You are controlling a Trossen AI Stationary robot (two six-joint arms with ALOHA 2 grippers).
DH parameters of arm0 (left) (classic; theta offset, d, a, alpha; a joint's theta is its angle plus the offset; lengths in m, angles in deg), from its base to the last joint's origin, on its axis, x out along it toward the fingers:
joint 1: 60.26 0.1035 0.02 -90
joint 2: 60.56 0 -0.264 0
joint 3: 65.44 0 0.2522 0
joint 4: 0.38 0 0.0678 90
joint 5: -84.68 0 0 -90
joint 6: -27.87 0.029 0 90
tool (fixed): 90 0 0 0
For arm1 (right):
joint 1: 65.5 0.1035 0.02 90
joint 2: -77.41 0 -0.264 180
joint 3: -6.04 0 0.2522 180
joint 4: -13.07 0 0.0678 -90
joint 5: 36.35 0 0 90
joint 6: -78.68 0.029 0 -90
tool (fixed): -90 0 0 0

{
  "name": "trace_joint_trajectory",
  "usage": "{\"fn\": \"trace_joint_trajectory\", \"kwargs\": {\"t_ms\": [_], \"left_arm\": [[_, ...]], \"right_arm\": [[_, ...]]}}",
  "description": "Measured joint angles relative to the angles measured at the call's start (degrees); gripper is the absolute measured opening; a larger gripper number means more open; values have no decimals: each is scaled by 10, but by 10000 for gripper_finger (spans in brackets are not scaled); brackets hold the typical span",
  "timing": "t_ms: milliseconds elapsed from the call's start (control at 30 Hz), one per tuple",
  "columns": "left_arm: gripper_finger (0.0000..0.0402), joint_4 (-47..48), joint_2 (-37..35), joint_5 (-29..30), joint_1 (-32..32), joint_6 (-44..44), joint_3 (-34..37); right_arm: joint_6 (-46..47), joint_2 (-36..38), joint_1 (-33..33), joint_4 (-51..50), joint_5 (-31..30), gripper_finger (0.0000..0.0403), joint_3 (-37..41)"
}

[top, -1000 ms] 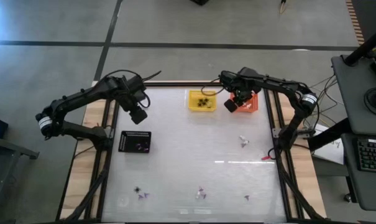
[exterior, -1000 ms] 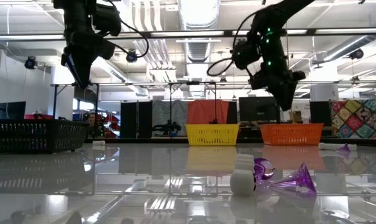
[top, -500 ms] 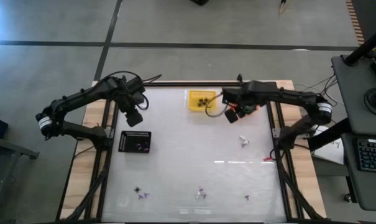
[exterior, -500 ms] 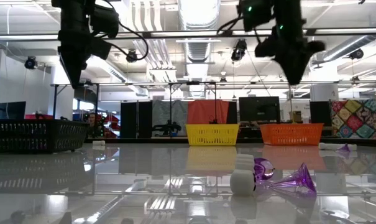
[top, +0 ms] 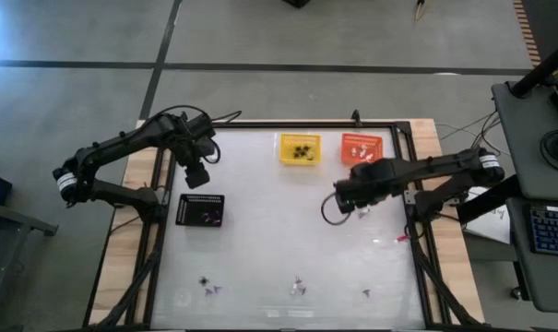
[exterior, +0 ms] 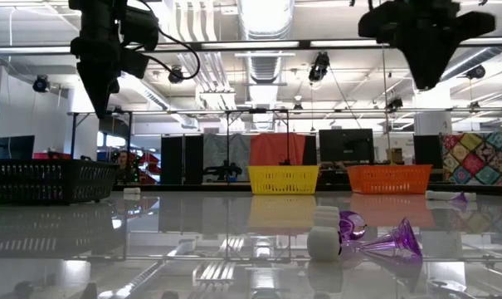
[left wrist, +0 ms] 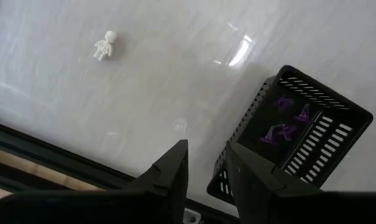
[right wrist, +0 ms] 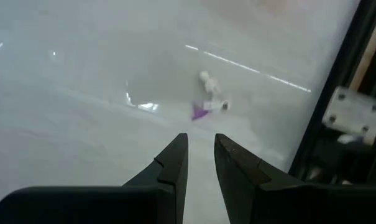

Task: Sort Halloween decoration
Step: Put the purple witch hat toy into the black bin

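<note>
Right gripper (right wrist: 200, 155) — empty, narrowly parted — hovers near, seemingly, purple-and-white trinkets (right wrist: 207, 104).

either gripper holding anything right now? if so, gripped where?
Nothing held. Left gripper and right gripper both hang above the table with an empty narrow gap between their fingers.

A glossy white table (top: 260, 231) fills the frame's middle; a yellow basket (top: 299, 149) and an orange basket (top: 362, 148) sit at its upper edge; a black basket (top: 201, 209) lies left; tiny trinkets (top: 300, 288) dot the bottom edge.
</note>
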Motion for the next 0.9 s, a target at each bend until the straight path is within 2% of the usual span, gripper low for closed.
{"fn": "trace_joint_trajectory", "kwargs": {"t_ms": [167, 267, 433, 667, 900], "left_arm": [[91, -4, 0, 0, 0, 2, 0], [91, -4, 0, 0, 0, 1, 0], [91, -6, 0, -1, -1, -9, 0], [91, -6, 0, -32, -2, -9, 0], [91, -6, 0, -32, -2, -9, 0]], "right_arm": [[98, -14, 34, 1, -16, 73, 21], [116, -26, 37, 8, -16, 73, 45], [42, -34, 35, 72, -14, 72, 112], [-21, -32, 32, 187, 15, 68, 192], [-60, -32, 32, 231, 21, 69, 250]]}}
